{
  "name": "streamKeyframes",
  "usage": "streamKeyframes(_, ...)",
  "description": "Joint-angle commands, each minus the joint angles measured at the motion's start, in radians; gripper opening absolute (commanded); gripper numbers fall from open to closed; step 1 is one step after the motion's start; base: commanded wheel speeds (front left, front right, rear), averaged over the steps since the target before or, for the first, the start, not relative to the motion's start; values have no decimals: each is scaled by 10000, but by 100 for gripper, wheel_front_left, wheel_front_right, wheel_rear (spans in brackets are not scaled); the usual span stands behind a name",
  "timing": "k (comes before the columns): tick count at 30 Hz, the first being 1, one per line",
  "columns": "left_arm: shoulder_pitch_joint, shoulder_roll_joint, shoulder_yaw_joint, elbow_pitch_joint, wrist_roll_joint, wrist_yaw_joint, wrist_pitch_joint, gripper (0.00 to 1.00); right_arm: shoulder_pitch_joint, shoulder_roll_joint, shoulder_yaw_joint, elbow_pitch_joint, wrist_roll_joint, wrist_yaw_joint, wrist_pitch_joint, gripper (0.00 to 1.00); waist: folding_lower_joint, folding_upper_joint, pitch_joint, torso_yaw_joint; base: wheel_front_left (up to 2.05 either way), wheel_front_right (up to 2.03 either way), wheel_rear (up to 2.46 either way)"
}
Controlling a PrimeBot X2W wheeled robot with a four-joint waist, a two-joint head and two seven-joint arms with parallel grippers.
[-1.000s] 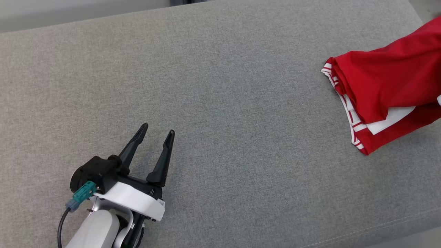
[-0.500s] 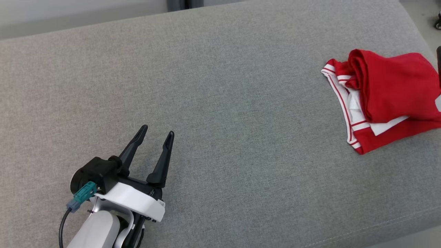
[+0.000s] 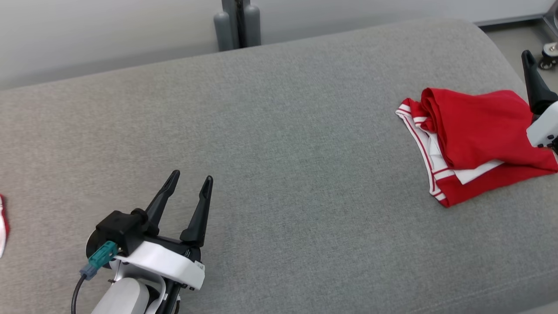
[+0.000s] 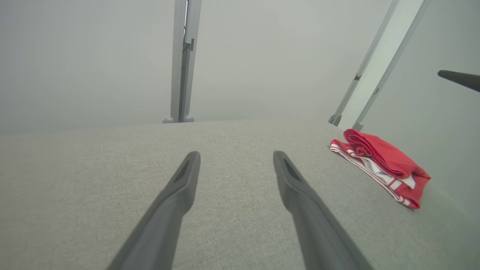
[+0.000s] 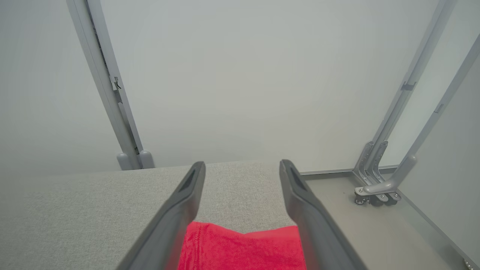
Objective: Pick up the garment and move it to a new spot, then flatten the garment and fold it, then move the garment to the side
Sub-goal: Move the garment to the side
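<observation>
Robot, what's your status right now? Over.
Left gripper jaws open, over the cushion. Right gripper jaws open, over the red garment, holding nothing. Garment lies folded at cushion's right end. Nothing seen blocking it.

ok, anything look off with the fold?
Slightly. The red garment lies folded at the right of the grey cushion, but its top layer is bunched along one edge and a white panel sticks out.
</observation>
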Motion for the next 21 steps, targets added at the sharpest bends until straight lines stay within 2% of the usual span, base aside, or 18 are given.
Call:
streamKeyframes(1,87,32,86,15,-41,51,-59,100,359,-155,-96,-438,11,-1,-82,100,0,0,-302,217,0,0,0)
streamKeyframes(5,324,7,252,35,-97,135,-100,100,1222,-588,-743,-1749,-109,-1,-109,100,0,0,-680,592,0,0,0)
streamKeyframes(10,536,-43,485,-17,-161,212,-148,100,3235,-800,-2506,-3444,-569,-1,-106,100,0,0,-1043,1256,0,0,0)
streamKeyframes(16,789,-57,801,-127,-163,310,-168,100,5756,-45,-4734,-5172,-1787,-1,-108,100,0,0,-1271,2030,0,0,0)
streamKeyframes(20,903,-141,1008,-210,-71,379,-175,100,6959,650,-5549,-6141,-2725,1,-111,100,0,0,-1422,2487,0,0,0)
streamKeyframes(21,903,-141,1008,-210,-71,379,-175,100,6959,650,-5549,-6141,-2725,1,-111,100,0,0,-1422,2487,0,0,0)
